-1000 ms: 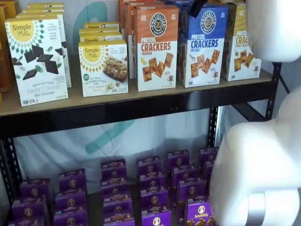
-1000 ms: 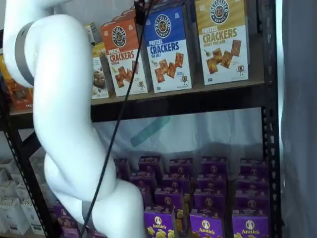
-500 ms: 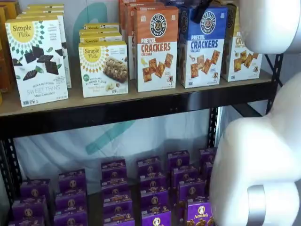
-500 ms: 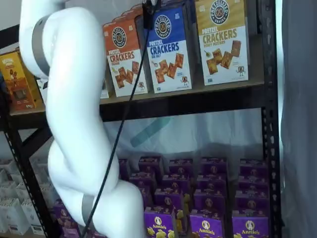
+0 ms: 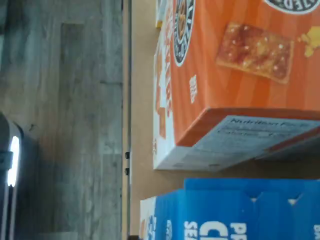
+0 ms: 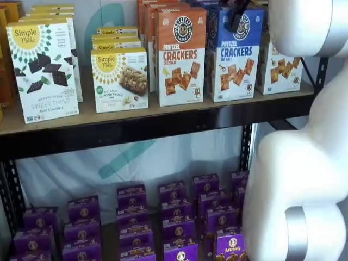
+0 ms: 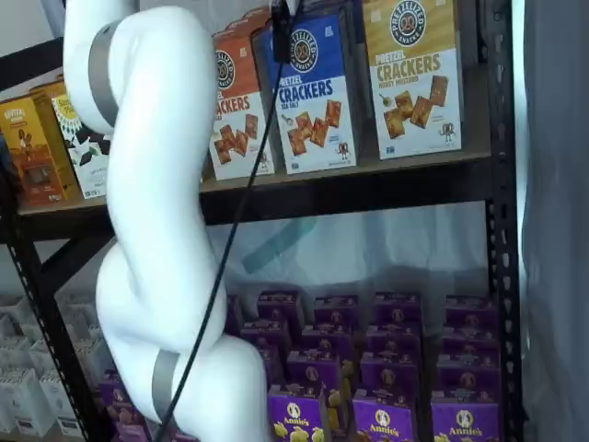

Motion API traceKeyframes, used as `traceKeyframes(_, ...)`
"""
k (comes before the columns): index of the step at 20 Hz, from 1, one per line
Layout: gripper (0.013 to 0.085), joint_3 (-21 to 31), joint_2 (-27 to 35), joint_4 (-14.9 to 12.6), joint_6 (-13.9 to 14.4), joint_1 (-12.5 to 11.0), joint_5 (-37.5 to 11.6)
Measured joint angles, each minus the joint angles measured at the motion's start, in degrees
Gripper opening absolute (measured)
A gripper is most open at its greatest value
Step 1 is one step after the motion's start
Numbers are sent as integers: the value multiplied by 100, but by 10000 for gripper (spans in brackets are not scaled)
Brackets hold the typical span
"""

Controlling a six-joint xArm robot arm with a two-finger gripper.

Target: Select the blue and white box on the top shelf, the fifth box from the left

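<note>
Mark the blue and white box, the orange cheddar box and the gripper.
blue and white box [image 6: 235,57]: a shelf view, front panel near the lettering.
orange cheddar box [image 6: 181,57]: a shelf view, front panel.
gripper [image 6: 237,16]: a shelf view, black fingers at the box's top.

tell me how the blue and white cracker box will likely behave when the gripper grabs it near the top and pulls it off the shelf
The blue and white box is a tall, narrow carton standing upright, so a pull near the top would probably tip it forward. It looks like thin cardboard, so it may dent under a hard squeeze. It stands close beside the orange box, so it might drag that one along.
</note>
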Motion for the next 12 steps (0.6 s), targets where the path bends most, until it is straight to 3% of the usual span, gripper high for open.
traceKeyframes(12, 850, 159, -31, -53, -14, 43, -171)
